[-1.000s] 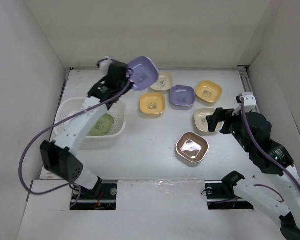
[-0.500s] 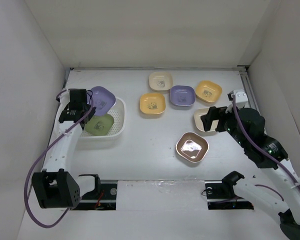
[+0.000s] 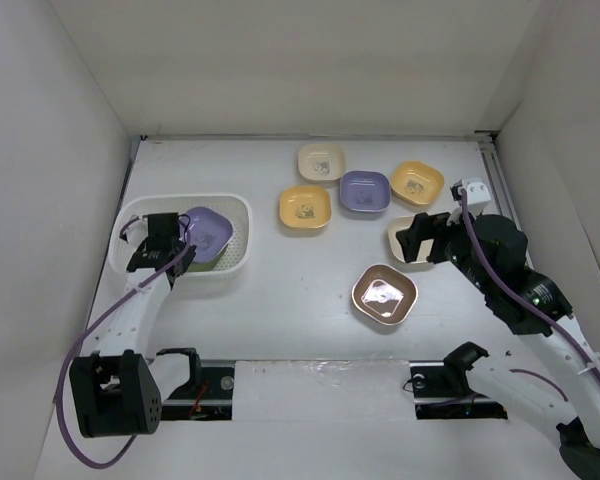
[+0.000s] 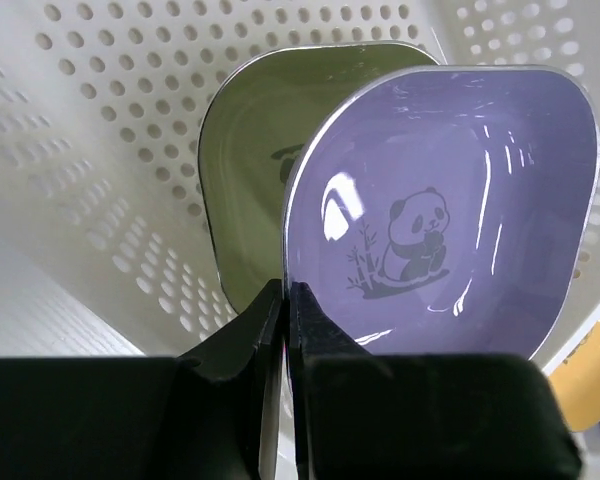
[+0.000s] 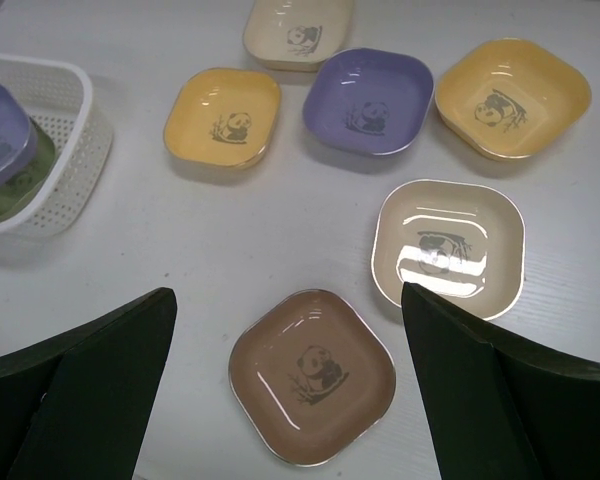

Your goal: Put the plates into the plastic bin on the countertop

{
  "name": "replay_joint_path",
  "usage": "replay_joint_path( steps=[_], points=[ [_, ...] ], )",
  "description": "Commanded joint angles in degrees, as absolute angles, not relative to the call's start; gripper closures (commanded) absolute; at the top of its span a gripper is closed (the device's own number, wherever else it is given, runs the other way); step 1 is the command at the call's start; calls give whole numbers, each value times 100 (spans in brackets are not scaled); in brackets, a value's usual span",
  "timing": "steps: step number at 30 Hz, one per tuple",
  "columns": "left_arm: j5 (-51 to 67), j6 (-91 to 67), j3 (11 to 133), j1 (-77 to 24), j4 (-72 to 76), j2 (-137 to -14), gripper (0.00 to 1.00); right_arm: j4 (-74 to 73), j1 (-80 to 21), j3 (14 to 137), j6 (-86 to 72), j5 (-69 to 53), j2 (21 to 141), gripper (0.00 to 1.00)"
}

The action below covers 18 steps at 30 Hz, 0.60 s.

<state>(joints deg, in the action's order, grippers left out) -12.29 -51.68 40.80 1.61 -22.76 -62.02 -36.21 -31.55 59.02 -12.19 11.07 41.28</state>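
The left fingers clamp the purple plate by its near rim; it juts ahead, over the green plate in the bin; right fingers spread apart.

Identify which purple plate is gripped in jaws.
The purple rounded-square dish tilted inside the white perforated plastic bin; the other purple dish lies on the white countertop.

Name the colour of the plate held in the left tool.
Purple plate, dark panda print at its centre; left wrist view shows it best.
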Motion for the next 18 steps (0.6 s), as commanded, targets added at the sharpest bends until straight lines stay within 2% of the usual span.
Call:
replay_joint_path(
  steps=[1, 3, 4, 5, 6, 7, 10, 11, 12, 15, 18],
  points=[
    [-1424, -5405, 3929, 185, -1890, -5880, 97, -3217, -3146, 5810, -1151, 993, 4096, 0],
    [-1485, -5405, 3929, 185, -1890, -5880, 92, -3217, -3146, 5810, -1151, 993, 4148, 0],
    [-1538, -5405, 3981, 185, -1890, -5880, 80, -3217, -3146, 5810, -1151, 993, 4148, 0],
    [-1538, -5405, 3981, 185, -1959, -5880, 71, -3217, -3146, 5810, -1151, 993, 4148, 0],
    [-1538, -5405, 4060, 185, -1960, -5880, 56, -3217, -3146, 5810, -1151, 993, 4148, 0],
    [-1538, -5457, 4061, 185, -2047, -5880, 49, -3217, -3146, 5810, -1151, 993, 4148, 0],
    [-1590, -5458, 4201, 185, -2223, -5679, 18, -3269, -3146, 5862, -1151, 993, 4096, 0],
    [-1652, -5458, 4288, 185, -2224, -5591, 4, -3270, -3146, 5862, -1151, 993, 4096, 0],
    [-1705, -5458, 4420, 185, -2311, -5407, 0, -3270, -3146, 5862, -1151, 993, 4096, 0],
    [-1540, -5169, 4666, 132, -2251, -5177, 0, -3270, -3146, 5862, -1151, 993, 4096, 0],
    [-944, -4739, 5008, -507, -1776, -5272, 0, -3270, -3146, 5915, -1151, 1063, 4148, 0]
  ],
)
